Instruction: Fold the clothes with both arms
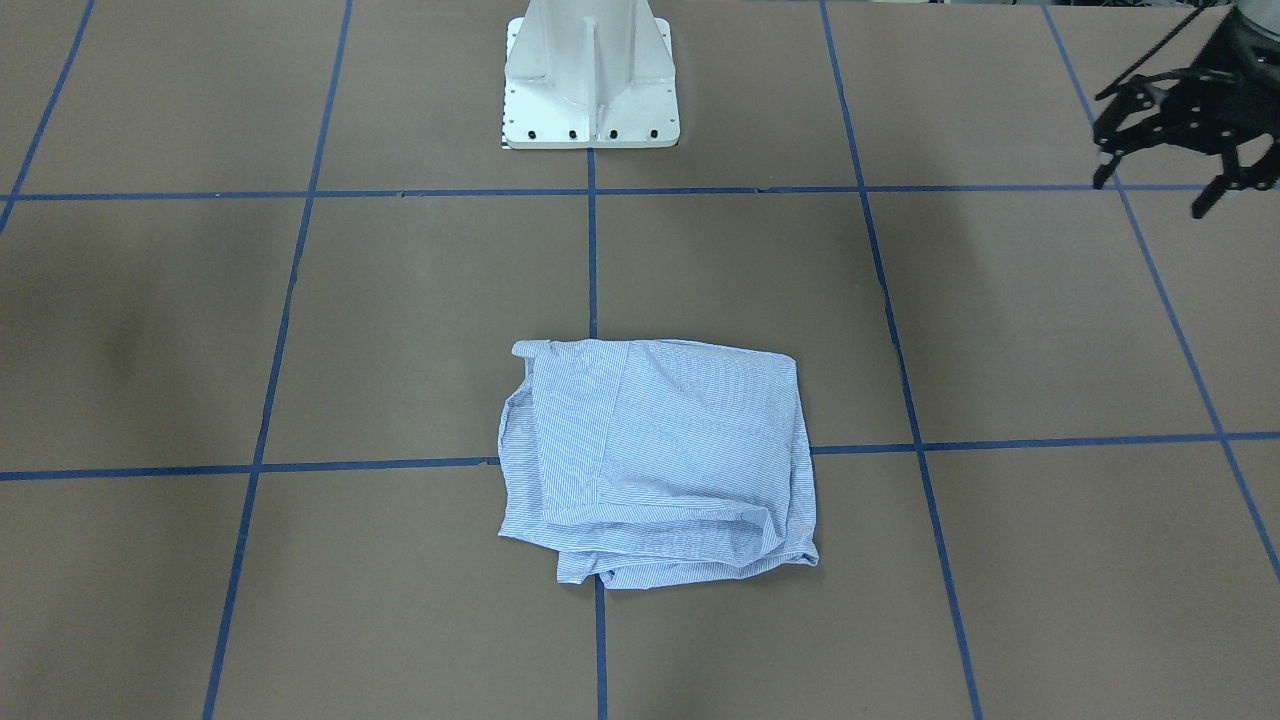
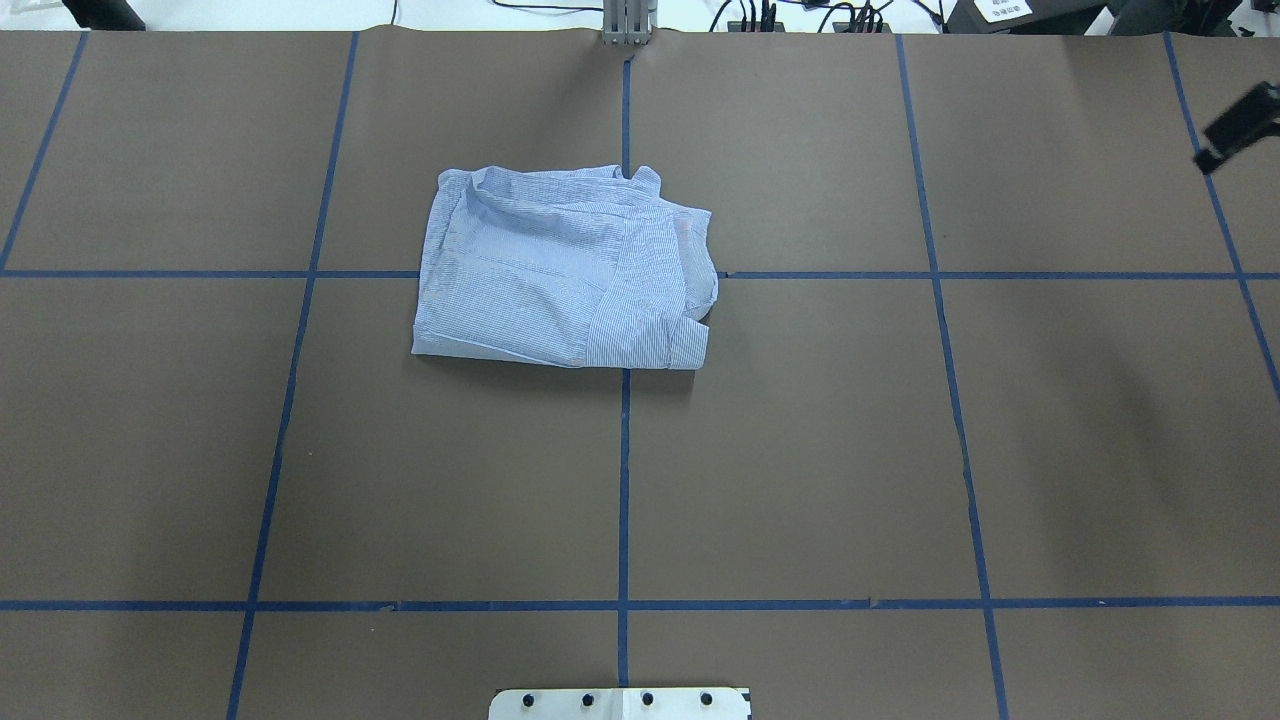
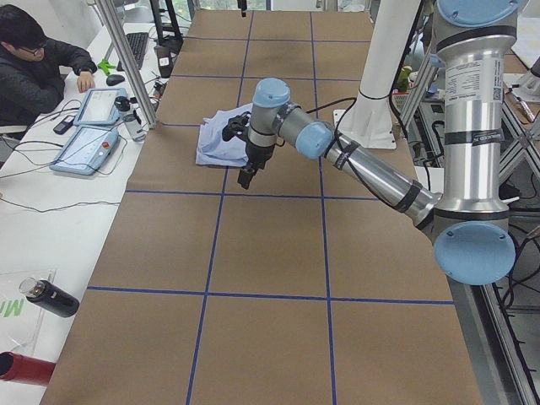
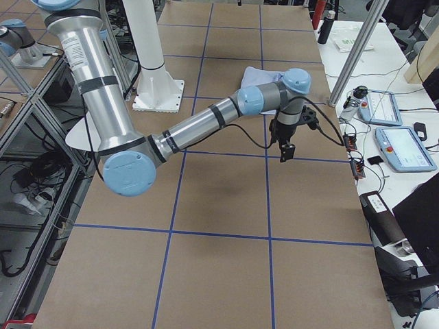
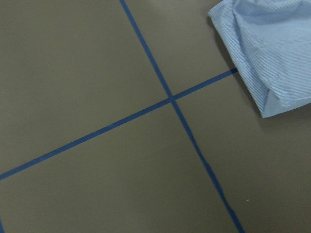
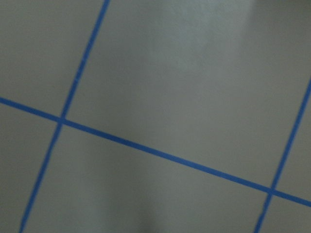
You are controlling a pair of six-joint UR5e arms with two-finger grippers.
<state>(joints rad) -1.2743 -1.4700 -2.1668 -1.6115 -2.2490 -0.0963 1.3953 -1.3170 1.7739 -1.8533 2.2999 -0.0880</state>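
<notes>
Front-facing view: your left tool [image 1: 1155, 190] hangs released, right tool [image 2: 1235, 130] unclear; snagging one layer would unravel the folded striped shirt [image 1: 660, 460].

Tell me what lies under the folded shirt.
The shirt lies on the brown table. Blue tape lines run in beneath it from all four sides; their crossing is covered. Whether anything else lies under it cannot be seen.
</notes>
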